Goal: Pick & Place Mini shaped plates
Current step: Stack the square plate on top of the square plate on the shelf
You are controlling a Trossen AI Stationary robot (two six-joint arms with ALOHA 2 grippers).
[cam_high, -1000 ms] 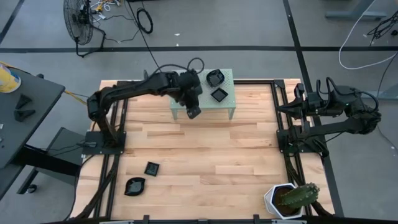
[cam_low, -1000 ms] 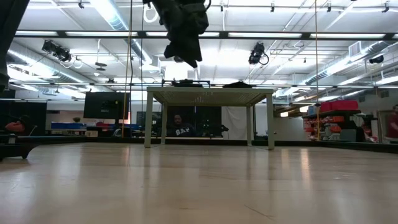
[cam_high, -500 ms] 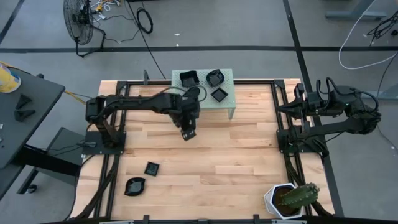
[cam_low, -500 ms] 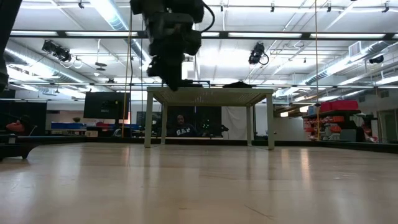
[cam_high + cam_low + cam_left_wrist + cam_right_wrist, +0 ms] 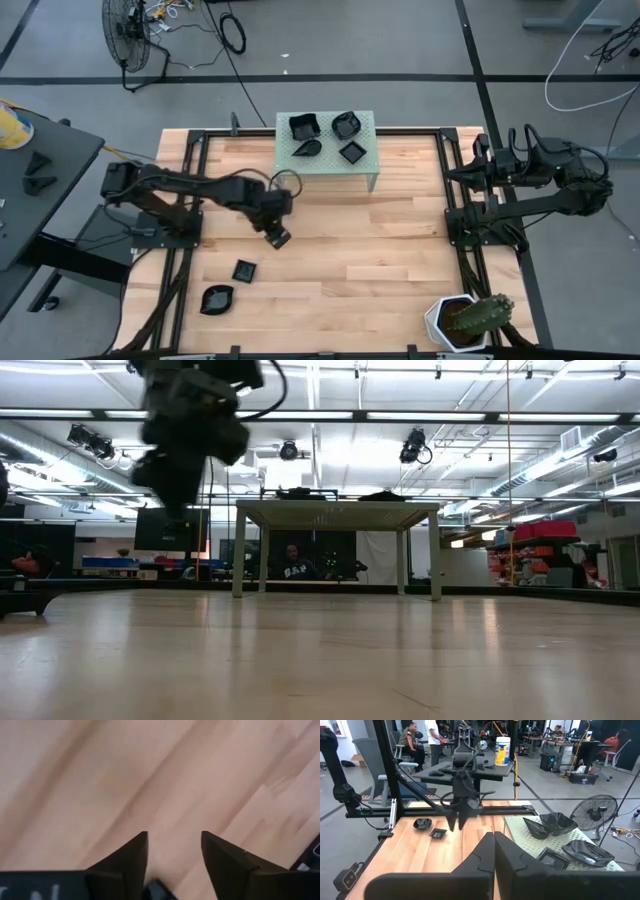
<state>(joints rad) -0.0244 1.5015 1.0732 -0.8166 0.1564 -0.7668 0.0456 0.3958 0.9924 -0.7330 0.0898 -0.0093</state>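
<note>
From above, the left claw (image 5: 279,237) hangs over the bare middle of the pale wooden plank surface (image 5: 380,260), its fingers apart and holding nothing. Four tiny glossy black shaped plates (image 5: 322,137) lie on the pale green perforated metal stand (image 5: 366,160) at the surface's far edge. A small square black plate (image 5: 244,270) and a leaf-shaped black plate (image 5: 216,298) lie on the wood near the front left corner. The right claw (image 5: 481,164) waits folded at the right side, fingers together. A white hexagonal cactus pot (image 5: 447,322) sits at the front right corner.

At surface height, the left claw (image 5: 178,490) hangs blurred, well above the wood, left of the stand (image 5: 337,512).

The left wrist view shows two dark fingers (image 5: 131,857) parted over bare planks.

The right wrist view shows its fingers (image 5: 479,856) pressed shut, black plates (image 5: 560,822) on the stand, and two more plates (image 5: 430,827) on the wood beyond.
</note>
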